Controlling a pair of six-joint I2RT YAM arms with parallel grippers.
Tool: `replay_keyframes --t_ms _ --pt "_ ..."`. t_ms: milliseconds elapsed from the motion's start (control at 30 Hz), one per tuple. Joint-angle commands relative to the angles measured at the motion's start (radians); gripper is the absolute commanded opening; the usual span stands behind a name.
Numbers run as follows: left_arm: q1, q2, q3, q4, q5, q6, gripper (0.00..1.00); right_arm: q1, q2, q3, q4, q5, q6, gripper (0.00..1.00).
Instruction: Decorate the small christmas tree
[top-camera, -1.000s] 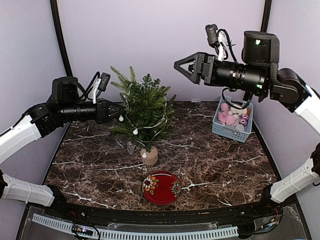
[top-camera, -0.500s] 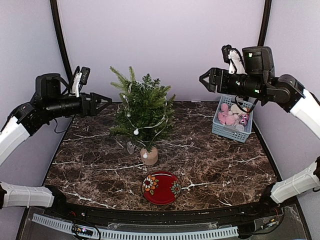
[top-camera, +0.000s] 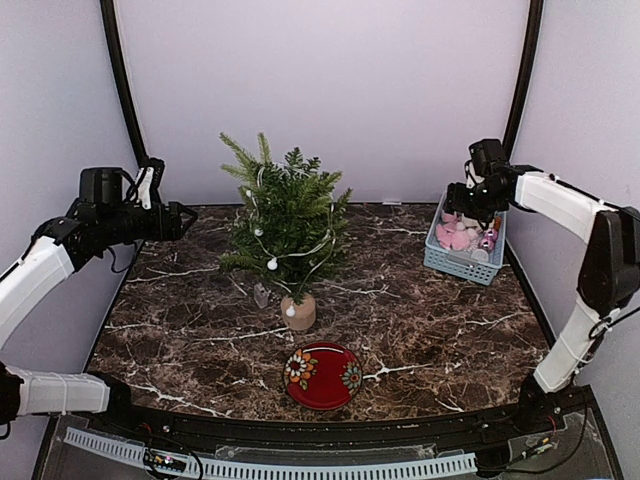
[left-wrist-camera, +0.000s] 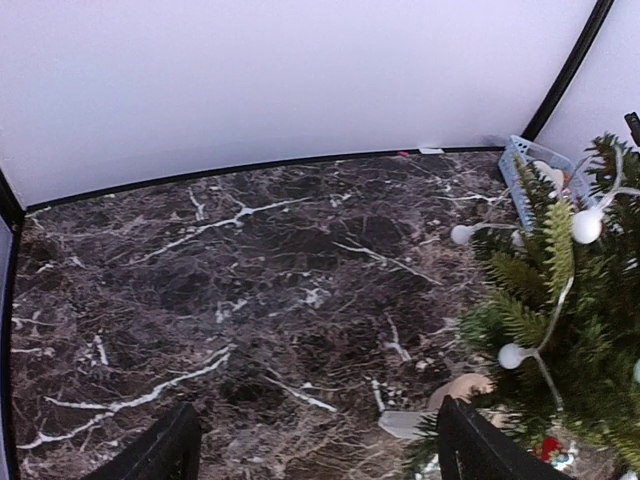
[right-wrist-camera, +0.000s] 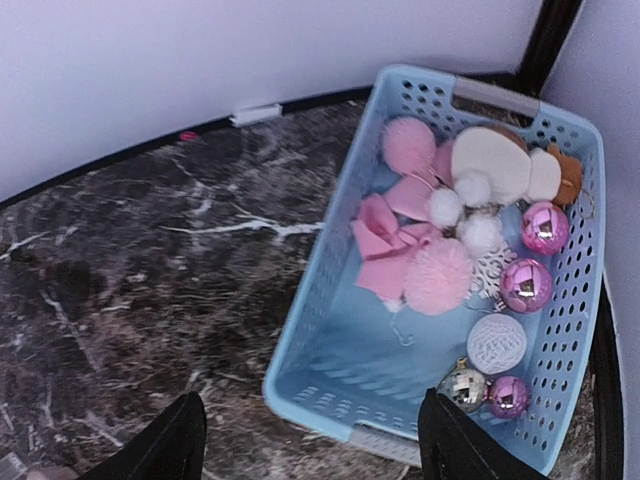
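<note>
My left pincer (left-wrist-camera: 315, 455) let go and backed off the small christmas tree (left-wrist-camera: 570, 330) beside it. My right pincer (right-wrist-camera: 310, 440), open and empty too, now hangs over the basket (right-wrist-camera: 305, 310) — time for another ornament.

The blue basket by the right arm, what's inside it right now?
Inside the blue basket: pink pom-poms, pink fabric bows, shiny pink baubles, a white ball, a small mirrored ball and a pale plush figure. Anything beneath that pile is covered.
</note>
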Motion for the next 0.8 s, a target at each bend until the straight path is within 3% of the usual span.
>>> replay_keyframes --t_ms 0,133,267,500,767 --pt "0.006 -0.060 -0.099 0.115 -0.133 0.105 0.84 -0.084 0.151 0.073 0.025 -0.050 -0.036 0.72" --pt "0.007 -0.077 -0.188 0.210 -0.126 0.118 0.84 -0.116 0.290 0.141 -0.017 -0.059 -0.056 0.70" --pt "0.006 -0.052 -0.180 0.179 -0.145 0.165 0.83 -0.114 0.340 0.123 -0.057 -0.106 -0.062 0.68" --pt "0.007 -0.033 -0.180 0.175 -0.164 0.182 0.83 -0.035 0.251 -0.095 -0.057 -0.206 -0.002 0.70" --pt "0.007 -0.043 -0.188 0.179 -0.151 0.184 0.83 0.234 0.047 -0.308 -0.070 -0.263 0.175 0.71"
